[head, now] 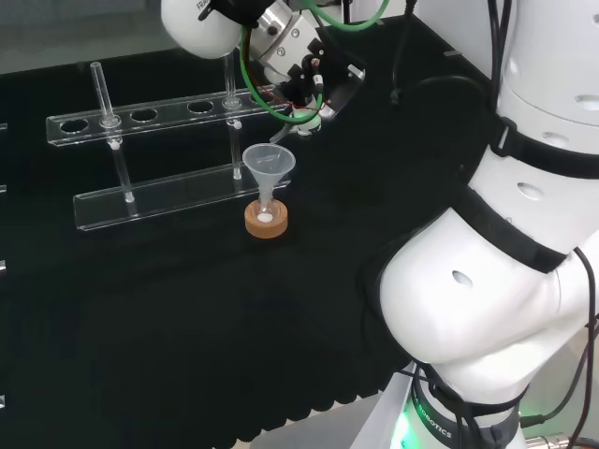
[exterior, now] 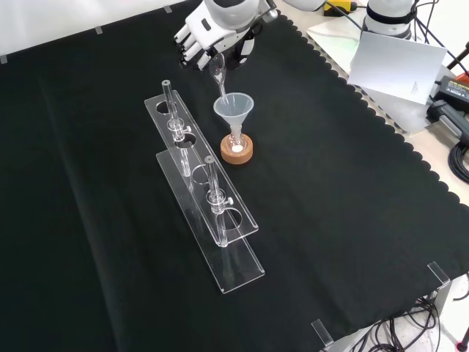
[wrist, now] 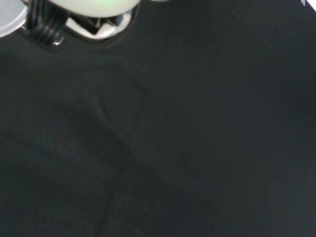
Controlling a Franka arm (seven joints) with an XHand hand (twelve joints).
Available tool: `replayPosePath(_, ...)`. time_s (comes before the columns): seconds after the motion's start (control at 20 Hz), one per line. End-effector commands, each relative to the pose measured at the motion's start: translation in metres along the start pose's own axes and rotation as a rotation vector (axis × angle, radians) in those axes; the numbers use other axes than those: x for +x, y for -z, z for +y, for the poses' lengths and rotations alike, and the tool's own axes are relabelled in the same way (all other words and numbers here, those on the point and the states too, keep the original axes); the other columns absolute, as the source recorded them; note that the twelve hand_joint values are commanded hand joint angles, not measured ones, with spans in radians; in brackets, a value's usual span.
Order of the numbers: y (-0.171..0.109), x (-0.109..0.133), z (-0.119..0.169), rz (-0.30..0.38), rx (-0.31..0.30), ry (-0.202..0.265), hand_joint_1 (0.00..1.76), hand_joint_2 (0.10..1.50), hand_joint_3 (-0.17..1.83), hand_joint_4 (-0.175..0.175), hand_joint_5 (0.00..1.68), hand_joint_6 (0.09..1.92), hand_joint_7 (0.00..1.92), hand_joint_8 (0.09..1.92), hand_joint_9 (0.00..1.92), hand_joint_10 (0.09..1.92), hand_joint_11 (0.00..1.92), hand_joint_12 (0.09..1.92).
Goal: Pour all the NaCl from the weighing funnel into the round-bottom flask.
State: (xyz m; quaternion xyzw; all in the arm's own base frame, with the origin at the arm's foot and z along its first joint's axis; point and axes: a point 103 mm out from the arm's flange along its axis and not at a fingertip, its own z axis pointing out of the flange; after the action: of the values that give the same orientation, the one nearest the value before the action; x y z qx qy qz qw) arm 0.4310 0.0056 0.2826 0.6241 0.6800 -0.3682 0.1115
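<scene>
Head view: the black-and-white hand (head: 314,84) hangs above the clear plastic funnel (head: 269,164) seated in the flask on its cork ring (head: 267,222).
Front view: curled fingers (exterior: 192,45) pinch the clear glass weighing funnel (exterior: 218,73), its spout just below them over the funnel's rim; a slight drift could scatter salt onto the cloth

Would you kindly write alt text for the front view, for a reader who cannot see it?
At the top, the robot hand tips a clear weighing funnel over a plastic funnel set in a flask on a cork ring. A clear tube rack stands to its left on black cloth.
</scene>
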Motion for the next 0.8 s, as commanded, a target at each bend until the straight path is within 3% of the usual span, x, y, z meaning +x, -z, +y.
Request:
replayPosePath(0.05,-0.005,-0.007,-0.001,0.151,-0.020,-0.003,1.10,0.69,0.62,0.175,1.23,0.73,0.46,0.68,0.73,0.52,0.44,1.29)
replayPosePath(0.8,-0.017,-0.021,0.000,0.363,-0.066,-0.026,1.10,0.69,0.62,0.175,1.23,0.74,0.46,0.68,0.73,0.53,0.44,1.29)
